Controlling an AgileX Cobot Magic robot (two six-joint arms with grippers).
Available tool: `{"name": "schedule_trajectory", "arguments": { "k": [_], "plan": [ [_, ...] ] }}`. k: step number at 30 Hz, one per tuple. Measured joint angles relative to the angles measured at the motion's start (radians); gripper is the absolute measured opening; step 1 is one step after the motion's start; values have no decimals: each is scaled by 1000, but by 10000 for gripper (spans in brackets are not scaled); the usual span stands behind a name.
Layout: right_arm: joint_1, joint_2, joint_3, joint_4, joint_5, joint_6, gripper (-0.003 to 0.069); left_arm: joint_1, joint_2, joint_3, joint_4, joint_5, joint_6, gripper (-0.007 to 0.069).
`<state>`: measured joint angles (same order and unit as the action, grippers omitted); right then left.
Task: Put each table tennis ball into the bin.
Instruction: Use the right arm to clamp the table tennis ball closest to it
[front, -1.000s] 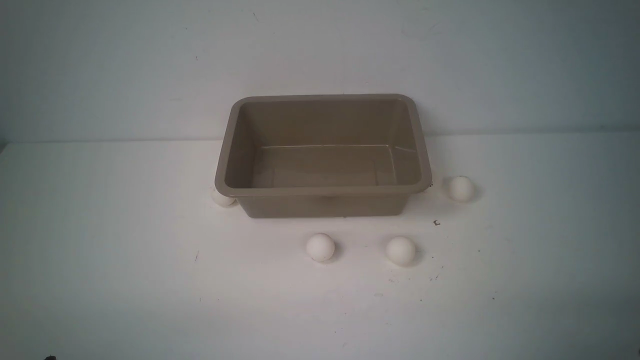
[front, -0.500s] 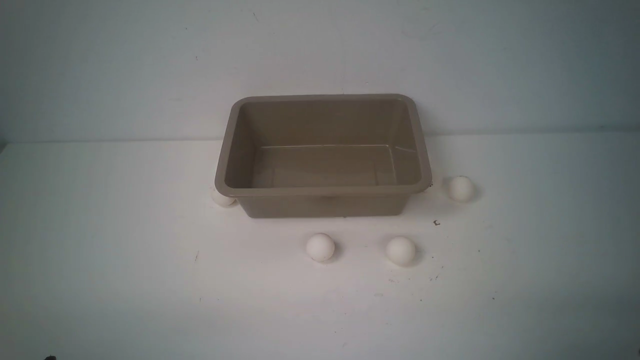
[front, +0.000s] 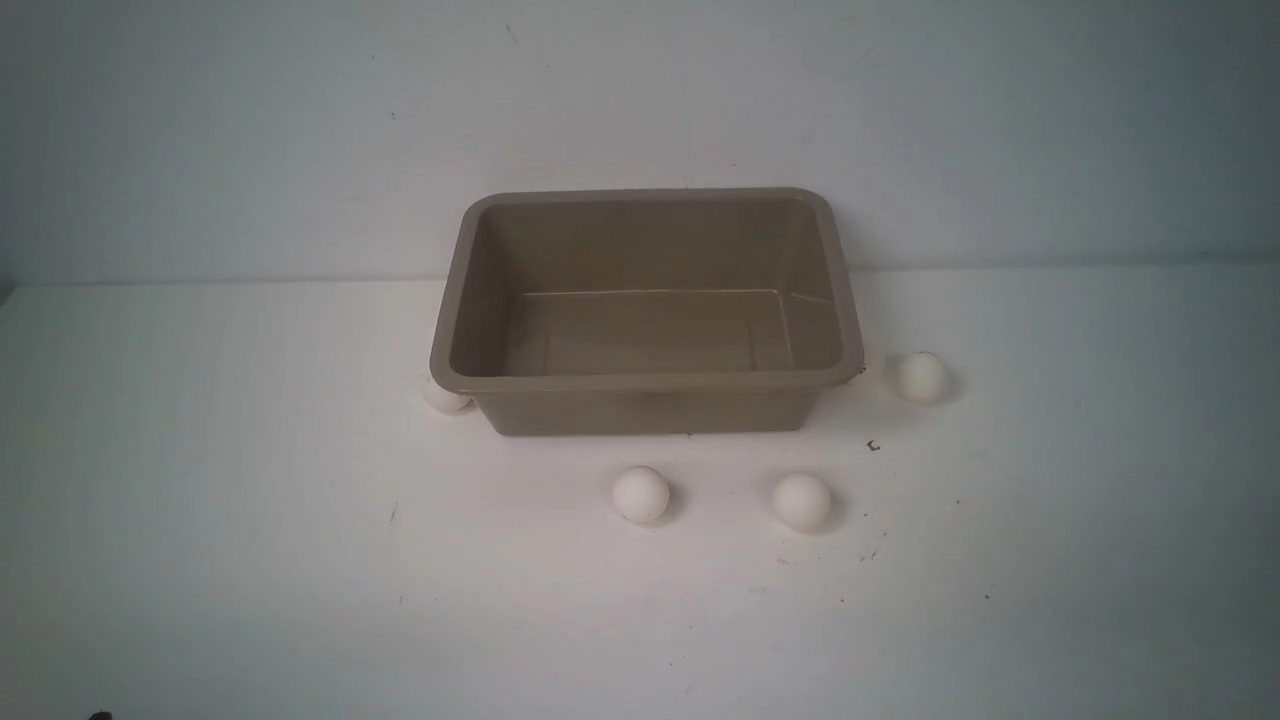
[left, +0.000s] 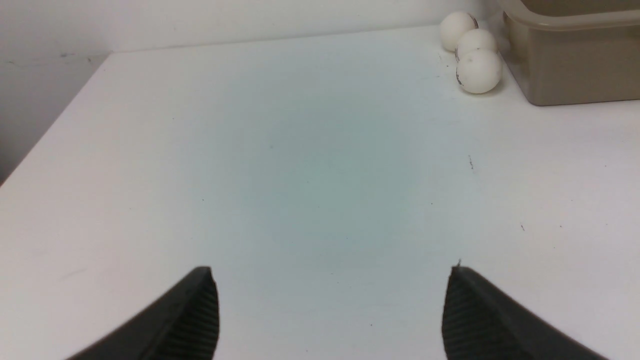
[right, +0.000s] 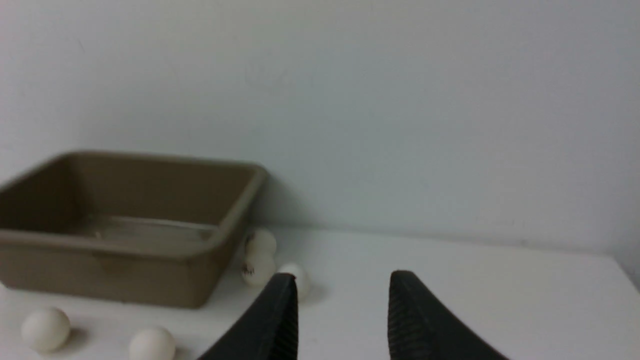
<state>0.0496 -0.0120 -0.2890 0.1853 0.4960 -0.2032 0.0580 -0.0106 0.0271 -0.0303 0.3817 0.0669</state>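
The taupe bin (front: 650, 405) is set on the white counter (front: 300, 560) against the wall (front: 640, 90). Two table tennis balls (front: 641, 495) are seen in front of it, with three white balls (left: 479, 71) clustered by its left side and three more balls (right: 258, 268) near its right. The left end effector (left: 330, 282) is spread wide around bare space; the right end effector (right: 344, 282) is held partly open, its fingers separated by a narrower gap.
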Motion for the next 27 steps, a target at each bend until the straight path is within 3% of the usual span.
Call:
{"name": "schedule_trajectory", "arguments": {
  "k": [7,17,27],
  "plan": [
    [0,27,-257,63,259,2,243,0,0,0,0,0,0,542],
    [0,27,-281,229,256,2,243,0,0,0,0,0,0,542],
    [0,27,-281,239,245,2,243,0,0,0,0,0,0,542]
  ]
}}
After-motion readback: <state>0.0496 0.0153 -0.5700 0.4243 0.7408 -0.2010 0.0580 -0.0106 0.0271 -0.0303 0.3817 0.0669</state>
